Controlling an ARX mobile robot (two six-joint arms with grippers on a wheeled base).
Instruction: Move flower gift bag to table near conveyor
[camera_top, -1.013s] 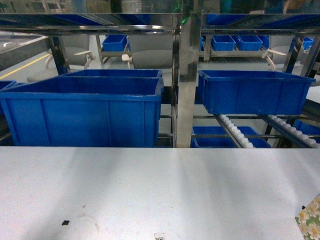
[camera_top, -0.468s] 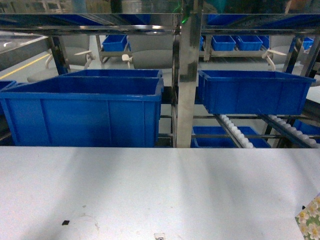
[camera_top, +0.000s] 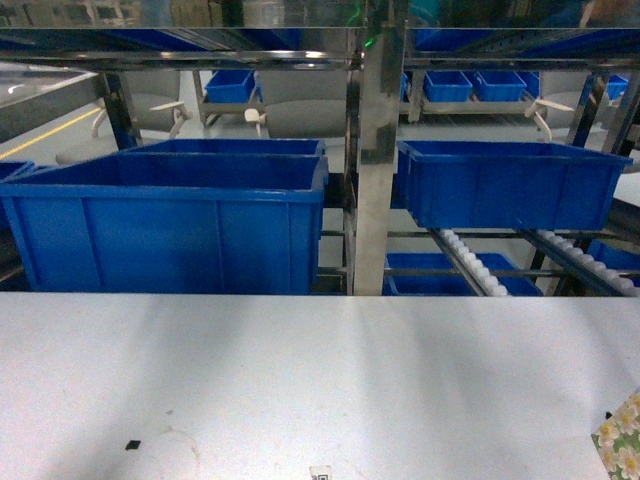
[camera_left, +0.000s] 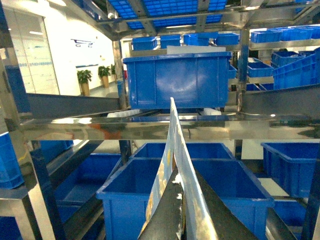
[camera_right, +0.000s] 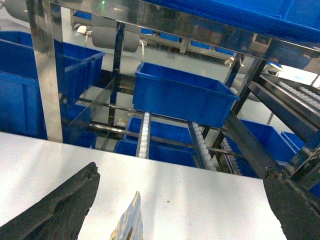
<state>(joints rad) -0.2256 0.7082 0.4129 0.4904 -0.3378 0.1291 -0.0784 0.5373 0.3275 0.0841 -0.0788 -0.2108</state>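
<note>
Head view gives you no part of robot.

Right wrist view: right tool (camera_right: 180, 212) shows you two fingers (camera_right: 60, 210), near-black, matte, rough grainy surface, ragged worn edges, broad wedge shapes at lower corners.

Left wrist view: left tool (camera_left: 182, 217) shows you dark, smooth finger (camera_left: 220, 222), tapering upward, slight sheen. No cables, screws or markings visible.
</note>
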